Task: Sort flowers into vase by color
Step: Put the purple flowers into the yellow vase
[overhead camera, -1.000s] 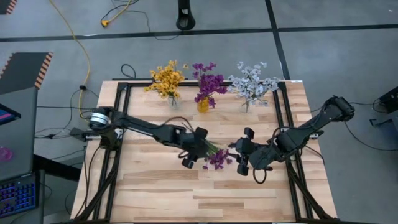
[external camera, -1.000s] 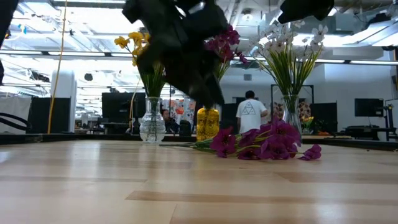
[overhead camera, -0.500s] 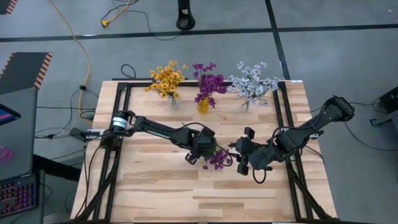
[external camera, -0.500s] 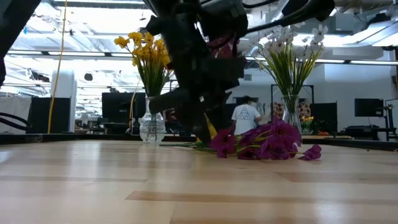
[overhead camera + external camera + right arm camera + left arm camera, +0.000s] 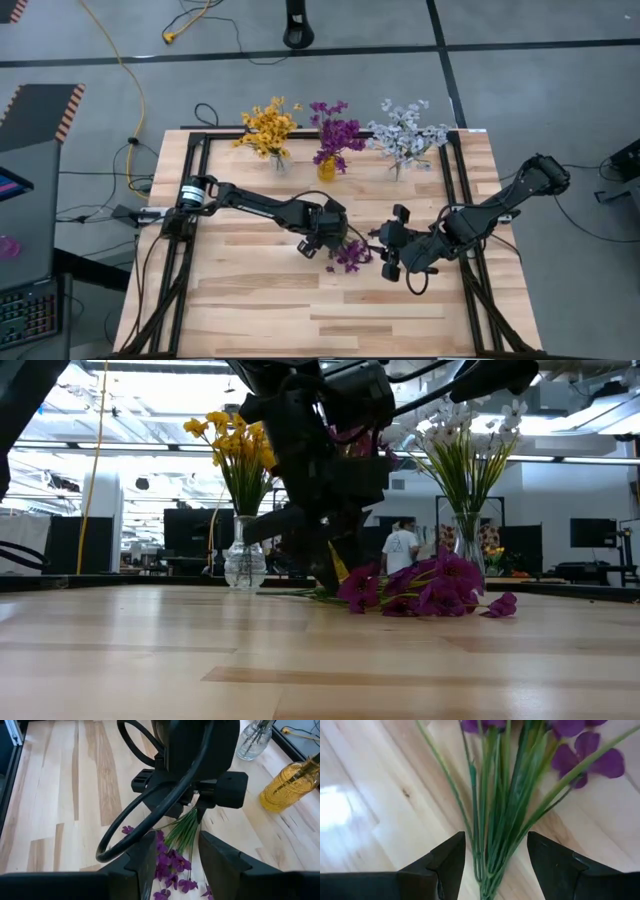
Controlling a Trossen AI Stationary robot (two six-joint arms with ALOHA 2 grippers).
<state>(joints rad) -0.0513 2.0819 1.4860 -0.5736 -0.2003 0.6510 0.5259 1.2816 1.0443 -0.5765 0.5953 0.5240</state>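
High view: a purple sprig [image 5: 349, 255] lies flat on the table [image 5: 250, 310], in front of the yellow vase [image 5: 327, 168] that holds purple flowers [image 5: 335, 135]. The left gripper [image 5: 322, 240] sits over the sprig's stem end; the right gripper [image 5: 388, 252] waits just beside the blossoms, on the side away from the left gripper. Beside the yellow vase stand a vase of yellow flowers [image 5: 266, 128] and a vase of white flowers [image 5: 404, 133]. Low view: the sprig [image 5: 425, 588] rests on the tabletop with the left gripper [image 5: 330, 565] lowered onto its stems, in front of the yellow vase [image 5: 325, 555]. Left wrist view: the left fingers [image 5: 447, 862] are spread apart, one on each side of the green stems [image 5: 495, 825], gripping nothing. Right wrist view: the right fingers [image 5: 145, 857] are also spread and empty; beyond them lies the sprig [image 5: 172, 860] under the left arm's wrist [image 5: 195, 760], with the yellow vase [image 5: 292, 785] behind.
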